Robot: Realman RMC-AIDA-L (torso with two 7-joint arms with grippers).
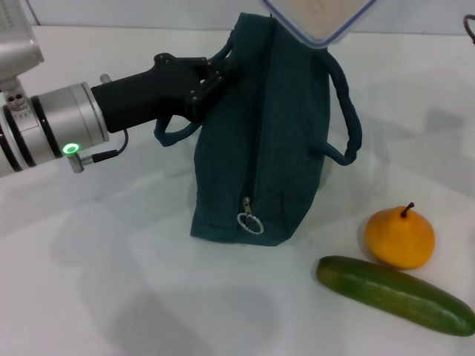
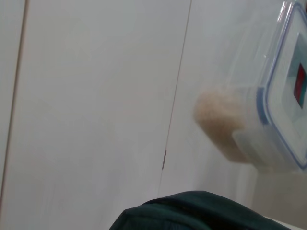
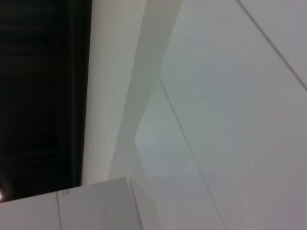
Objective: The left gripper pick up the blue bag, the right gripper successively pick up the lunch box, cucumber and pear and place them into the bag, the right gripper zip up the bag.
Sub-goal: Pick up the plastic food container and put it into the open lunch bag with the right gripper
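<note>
On a white table [image 1: 111,282], the left gripper [image 1: 211,81] is clamped on the side of the upright blue bag [image 1: 260,148]. The lunch box [image 1: 319,18] hangs tilted above the bag's top. The pear [image 1: 399,237] touches the cucumber [image 1: 393,294] beside the bag.

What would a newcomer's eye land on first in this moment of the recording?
The blue bag stands upright mid-table, with the left gripper shut on the fabric of its side. Above it, the lunch box hangs tilted, one corner pointing down at the bag's top, cut off by the head view's upper edge. At the near right lie the pear and the cucumber, close together on the table.
</note>
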